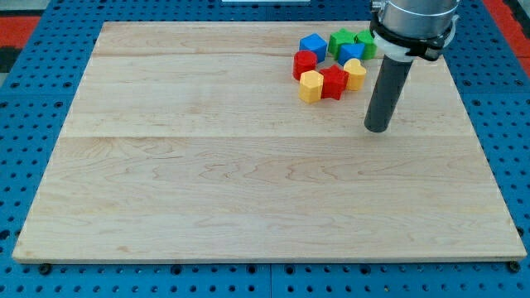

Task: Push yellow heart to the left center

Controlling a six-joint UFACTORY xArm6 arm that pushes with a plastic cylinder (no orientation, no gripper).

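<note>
The yellow heart [355,74] sits at the right end of a tight cluster of blocks near the view's top right. Beside it on the left is a red block [334,82], then a yellow pentagon-like block [310,85]. My tip [377,129] rests on the wooden board [248,182], below and slightly right of the yellow heart, a short gap away and touching no block. The dark rod rises from the tip to the arm at the view's top right.
The cluster also holds a red block [305,63], a blue block [312,45], a green block [340,39], a second blue block [351,52] and a second green block [365,43] partly behind the arm. A blue perforated surface surrounds the board.
</note>
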